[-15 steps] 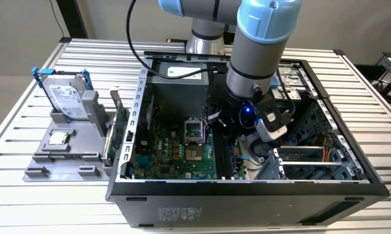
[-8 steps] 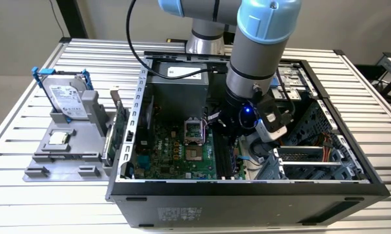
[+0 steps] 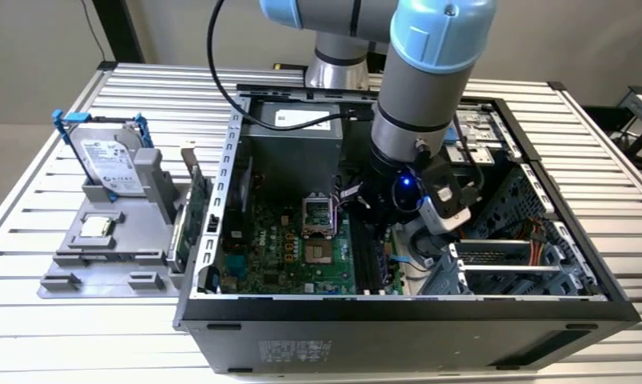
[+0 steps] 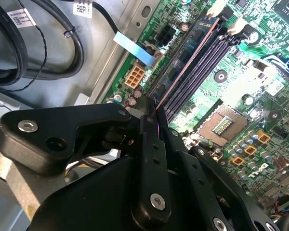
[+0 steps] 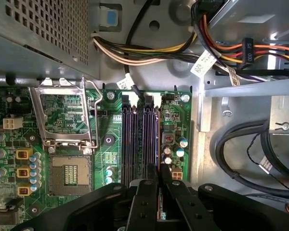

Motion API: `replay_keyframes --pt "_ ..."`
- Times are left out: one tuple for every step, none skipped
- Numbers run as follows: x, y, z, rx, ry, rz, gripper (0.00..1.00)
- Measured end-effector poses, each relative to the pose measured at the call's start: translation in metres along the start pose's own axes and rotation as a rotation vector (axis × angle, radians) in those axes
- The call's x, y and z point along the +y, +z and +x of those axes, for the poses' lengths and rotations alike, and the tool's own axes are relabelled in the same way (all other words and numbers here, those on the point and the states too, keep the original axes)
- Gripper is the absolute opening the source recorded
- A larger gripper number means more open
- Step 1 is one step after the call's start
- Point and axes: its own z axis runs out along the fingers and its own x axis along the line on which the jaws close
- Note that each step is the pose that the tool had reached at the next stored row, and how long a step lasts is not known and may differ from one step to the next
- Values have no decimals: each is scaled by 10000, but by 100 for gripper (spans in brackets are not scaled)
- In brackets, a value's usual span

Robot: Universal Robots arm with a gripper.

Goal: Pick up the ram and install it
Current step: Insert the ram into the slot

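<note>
The ram (image 4: 183,67) shows edge-on as a thin strip running from my fingertips along the outermost of the black memory slots (image 4: 204,60) on the green motherboard (image 3: 283,248). In the first wrist view the ram (image 5: 158,139) stands upright in the slot next to the board's edge, with the other slots (image 5: 135,139) beside it bare. My gripper (image 5: 159,174) is down inside the computer case (image 3: 406,308), its black fingers (image 5: 147,192) closed on the near end of the stick. In the exterior view the gripper (image 3: 376,228) sits low over the slots.
A CPU socket (image 5: 67,173) with its lever frame raised lies beside the slots. Cable bundles (image 5: 241,144) and the drive cage (image 3: 512,256) crowd the case's far side. Outside, a grey fixture (image 3: 118,240) holds a hard drive (image 3: 107,164) and a green card (image 3: 193,212).
</note>
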Motion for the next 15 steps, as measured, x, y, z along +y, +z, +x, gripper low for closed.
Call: replay_keyframes --pt "0 6 0 2 6 0 0" --pt "0 8 0 2 13 1 0" --pt "0 8 0 3 20 2 0" --pt "0 8 0 3 26 3 0" --pt "0 9 0 3 35 3 0" --pt "0 9 0 3 54 3 0" --pt "0 10 0 4 88 3 0" --pt "0 10 0 5 124 4 0" --pt "1 8 0 6 156 4 0" --pt "0 -1 -1 12 171 4 0" --pt "1 -15 -1 21 179 4 0" --pt "0 -29 -2 26 185 5 0" --pt "0 -40 -2 30 193 7 0" --pt "1 -40 -2 31 224 4 0" --pt "0 -40 -2 32 299 7 0"
